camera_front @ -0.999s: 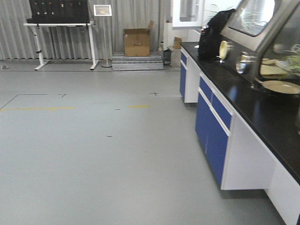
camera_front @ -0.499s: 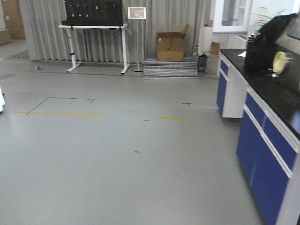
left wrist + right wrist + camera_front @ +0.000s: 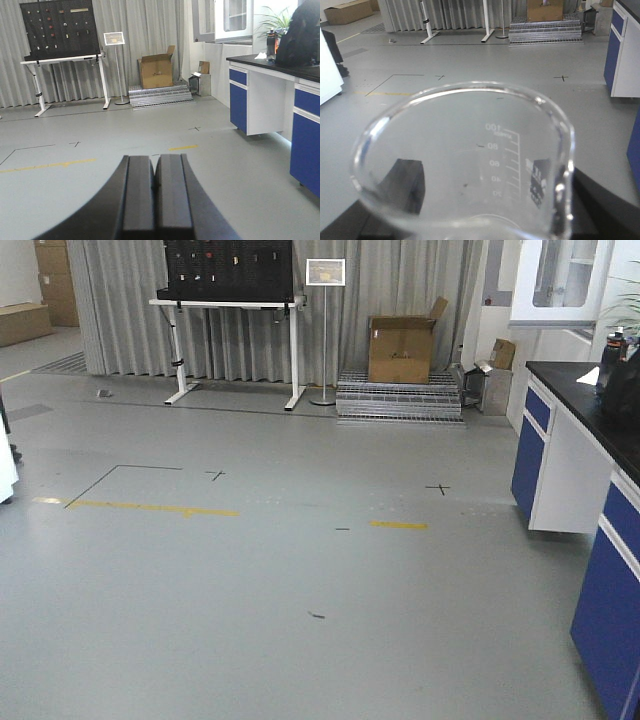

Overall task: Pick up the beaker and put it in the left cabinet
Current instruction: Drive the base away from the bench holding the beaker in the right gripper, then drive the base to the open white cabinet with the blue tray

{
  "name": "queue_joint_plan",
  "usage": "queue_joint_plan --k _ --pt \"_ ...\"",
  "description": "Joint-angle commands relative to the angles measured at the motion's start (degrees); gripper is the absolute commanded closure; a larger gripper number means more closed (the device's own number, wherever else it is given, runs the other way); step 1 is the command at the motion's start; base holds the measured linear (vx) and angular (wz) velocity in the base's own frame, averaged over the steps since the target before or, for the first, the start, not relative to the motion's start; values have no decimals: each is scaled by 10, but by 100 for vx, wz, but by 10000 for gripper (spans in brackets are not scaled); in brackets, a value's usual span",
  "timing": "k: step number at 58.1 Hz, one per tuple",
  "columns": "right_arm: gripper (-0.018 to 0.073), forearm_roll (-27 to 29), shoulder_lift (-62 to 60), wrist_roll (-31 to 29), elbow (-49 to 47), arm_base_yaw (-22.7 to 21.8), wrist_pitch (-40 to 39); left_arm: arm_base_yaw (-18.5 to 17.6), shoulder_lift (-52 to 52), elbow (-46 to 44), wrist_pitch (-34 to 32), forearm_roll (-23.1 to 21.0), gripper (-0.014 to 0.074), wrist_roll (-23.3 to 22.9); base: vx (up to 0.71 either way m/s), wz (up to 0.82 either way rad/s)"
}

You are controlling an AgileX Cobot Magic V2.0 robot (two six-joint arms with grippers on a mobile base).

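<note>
Right wrist-mounted view: beaker (image 3: 465, 165) upright, clamped within the right end effector (image 3: 492, 200).

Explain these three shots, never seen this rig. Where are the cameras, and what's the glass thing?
It is a wheeled robot with two arms. The front view looks from the base across a lab floor towards a blue-fronted counter; neither arm shows there. The other two cameras sit on the wrists. The left one shows the left gripper, shut and empty. The right one looks over the beaker, clear glass with printed marks, clamped in the right gripper.
</note>
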Motion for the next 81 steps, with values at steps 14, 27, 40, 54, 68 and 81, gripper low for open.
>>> queue_joint_plan --k 14,27,40,54,68,81 --pt "562 -8 0 -4 -18 0 -42 -2 -10 9 -48 -4 595 -2 65 -7" --pt "562 -8 0 -4 -18 0 -42 -2 -10 9 -48 -4 595 -2 65 -6" --pt "562 -8 0 -4 -18 0 -42 -2 -10 9 -48 -4 595 -2 64 -10" --pt "562 -8 0 -4 -18 0 -42 -2 -10 9 -48 -4 595 -2 64 -11" --pt "562 -8 0 -5 -18 0 -42 -2 -10 9 -48 -4 595 -2 64 -14" --pt "562 -8 0 -5 -18 0 -42 -2 -10 9 -48 -4 595 -2 64 -15"
